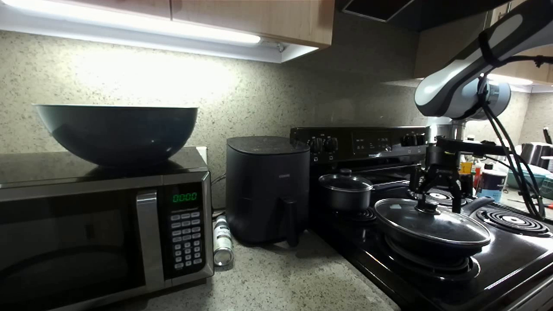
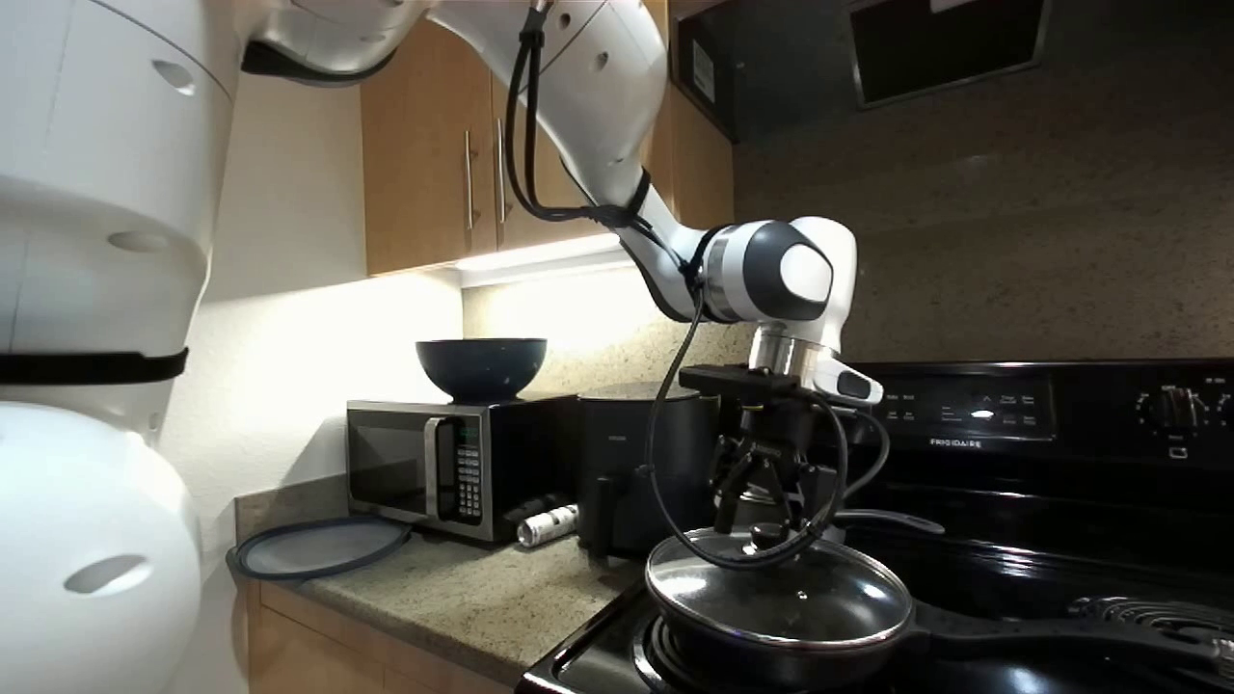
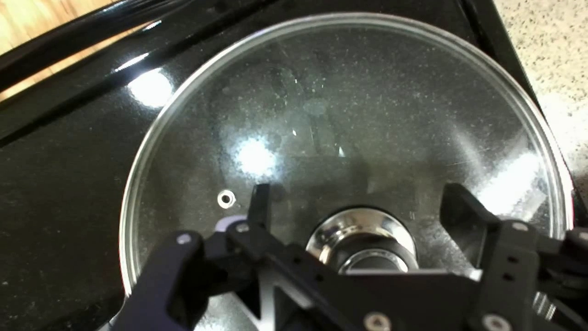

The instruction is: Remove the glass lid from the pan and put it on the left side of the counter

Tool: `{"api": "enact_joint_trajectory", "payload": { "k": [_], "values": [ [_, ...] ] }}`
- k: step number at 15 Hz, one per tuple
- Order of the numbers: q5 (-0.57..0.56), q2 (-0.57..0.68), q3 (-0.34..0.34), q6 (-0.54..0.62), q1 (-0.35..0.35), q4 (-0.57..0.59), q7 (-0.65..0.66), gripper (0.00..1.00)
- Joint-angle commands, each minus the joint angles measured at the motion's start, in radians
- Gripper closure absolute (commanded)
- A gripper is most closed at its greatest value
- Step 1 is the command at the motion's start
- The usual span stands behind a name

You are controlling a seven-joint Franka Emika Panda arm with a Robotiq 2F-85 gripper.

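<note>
Grey counter (image 1: 285, 276) adjoins black stovetop (image 1: 512, 261) before a speckled wall (image 1: 250, 103).

This is plainly a kitchen: we see a black stove (image 1: 518, 255) with coil burners (image 1: 514, 220), a frying pan (image 2: 800, 665) and a smaller pot (image 1: 347, 201) standing on it, and beside it a speckled counter (image 1: 281, 278) with a microwave (image 1: 108, 220) (its green display (image 1: 184, 197) shows only zeros) and an air fryer (image 1: 265, 185). Above the counter we find wood-toned cabinets (image 2: 424, 183) with a bright light (image 1: 173, 26) underneath.

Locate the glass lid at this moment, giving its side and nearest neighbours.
In both exterior views, the glass lid sits on the pan, to the right of the air fryer, with the open gripper over it.
</note>
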Motion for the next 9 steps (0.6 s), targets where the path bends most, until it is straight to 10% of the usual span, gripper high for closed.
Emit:
{"api": "enact_joint_trajectory", "payload": {
  "k": [1, 9],
  "values": [
    [-0.006, -0.004, 0.006, 0.01, -0.007, 0.009, 0.011, 0.0],
    [-0.006, 0.009, 0.008, 0.03, -0.007, 0.042, 0.008, 0.0]
  ]
}}
